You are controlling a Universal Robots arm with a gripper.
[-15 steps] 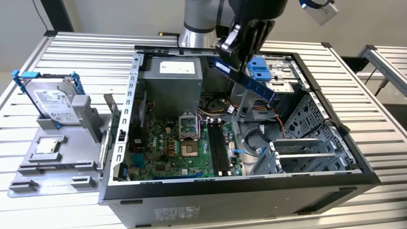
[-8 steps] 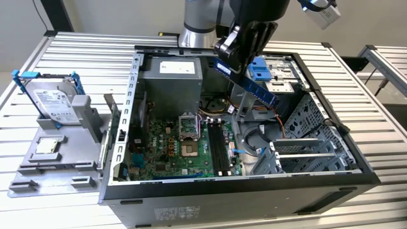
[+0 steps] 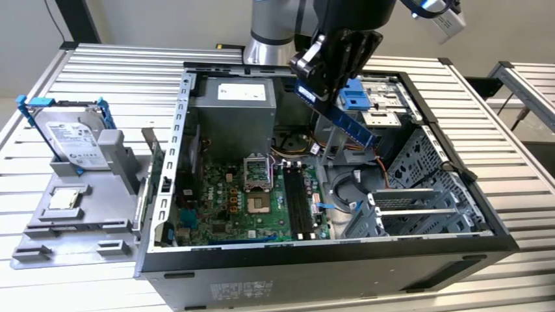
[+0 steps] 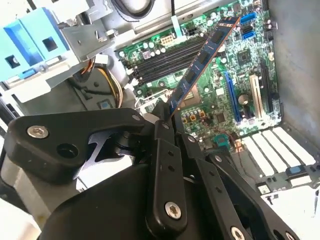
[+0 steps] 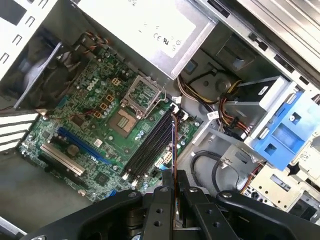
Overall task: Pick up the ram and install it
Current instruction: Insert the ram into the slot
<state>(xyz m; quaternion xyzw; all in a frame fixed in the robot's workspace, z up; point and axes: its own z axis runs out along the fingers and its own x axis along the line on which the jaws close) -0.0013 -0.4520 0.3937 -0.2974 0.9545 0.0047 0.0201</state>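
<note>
Aloft, ram [image 3: 347,122] (aslant) between fingers [image 4: 164,150]

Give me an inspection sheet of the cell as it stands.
Surface: slatted metal table, holding open computer case.
Job's things: ram held tilted above the motherboard, not seated.
Clutter: hard drive and processor chip on grey fixture beside the case.
Pincer: the pincer is shut on the ram below its upper end.
Cables: wire bundle inside the case by the drive bay.
Surroundings: second table at the exterior view's right.
</note>
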